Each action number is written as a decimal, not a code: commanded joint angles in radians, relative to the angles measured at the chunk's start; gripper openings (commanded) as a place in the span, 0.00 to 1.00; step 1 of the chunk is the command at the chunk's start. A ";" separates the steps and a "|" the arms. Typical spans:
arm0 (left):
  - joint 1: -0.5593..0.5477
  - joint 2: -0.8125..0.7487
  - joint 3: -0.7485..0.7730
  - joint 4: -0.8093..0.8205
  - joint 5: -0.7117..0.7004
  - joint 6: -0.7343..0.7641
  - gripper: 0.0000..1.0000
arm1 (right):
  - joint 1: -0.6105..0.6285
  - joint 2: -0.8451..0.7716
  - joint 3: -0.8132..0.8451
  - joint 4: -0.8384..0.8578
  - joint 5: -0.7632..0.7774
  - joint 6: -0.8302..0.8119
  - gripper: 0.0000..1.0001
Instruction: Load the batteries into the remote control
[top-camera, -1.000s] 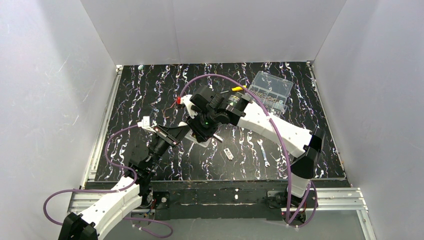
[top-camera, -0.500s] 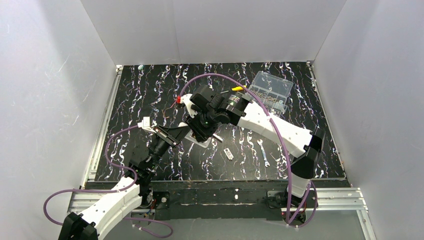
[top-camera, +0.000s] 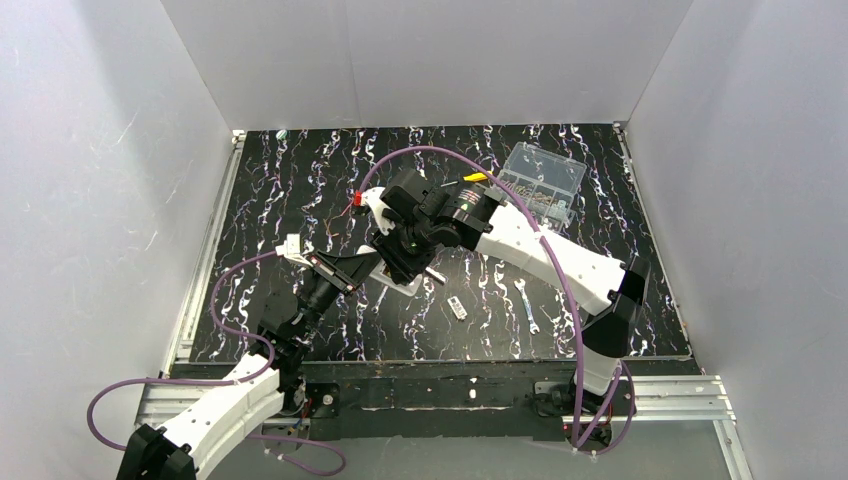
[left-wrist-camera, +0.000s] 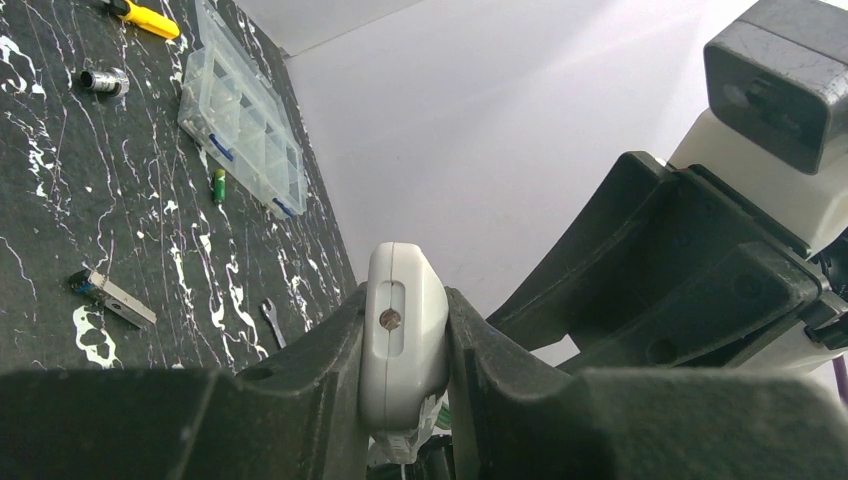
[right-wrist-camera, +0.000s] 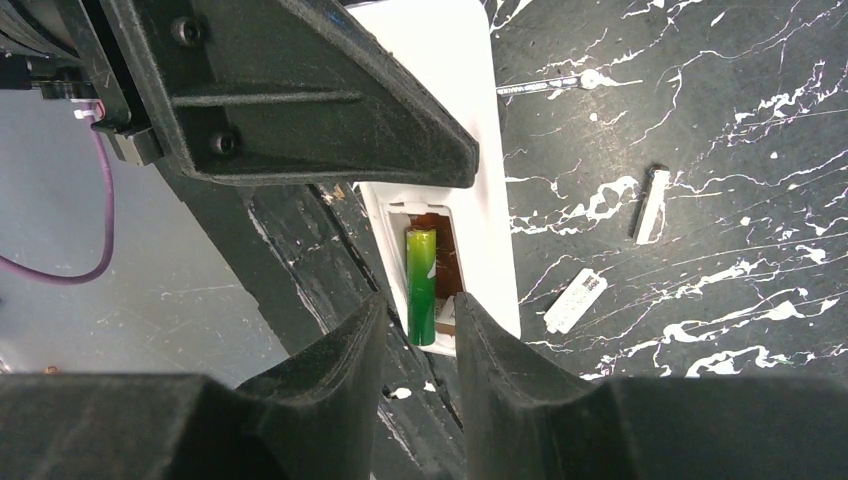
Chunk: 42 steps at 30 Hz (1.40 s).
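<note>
Right fingers (right-wrist-camera: 340, 380) are edging left, narrowly straddling the battery (right-wrist-camera: 420, 285) in the remote control (left-wrist-camera: 403, 330); left fingers (left-wrist-camera: 310, 370) are clamping it.

At mid-surface (top-camera: 300, 180) the remote (right-wrist-camera: 470, 120) sits between the fingers of the left hand (left-wrist-camera: 403, 335), which reaches in from the near left. The right hand (right-wrist-camera: 420, 325) hangs over it from the right. One battery (right-wrist-camera: 421, 285) lies in the remote's open compartment, its end between the right hand's fingertips but apart from them. Right of the remote lie a cover (top-camera: 457, 307) and, further right, a wrench (top-camera: 530, 306); at the rear right stands a box (top-camera: 541, 180), a screwdriver (top-camera: 475, 177) just left of it and the other battery (left-wrist-camera: 218, 185) beside it.
</note>
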 joint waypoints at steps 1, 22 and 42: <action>0.000 -0.020 0.011 0.124 -0.007 -0.001 0.00 | -0.002 -0.039 0.027 0.024 -0.014 -0.008 0.39; 0.000 -0.028 0.002 0.113 -0.017 -0.016 0.00 | -0.007 -0.052 0.071 0.033 0.050 -0.041 0.40; 0.000 -0.207 0.039 -0.230 -0.008 -0.197 0.00 | -0.152 -0.579 -0.513 0.574 -0.338 -0.457 0.71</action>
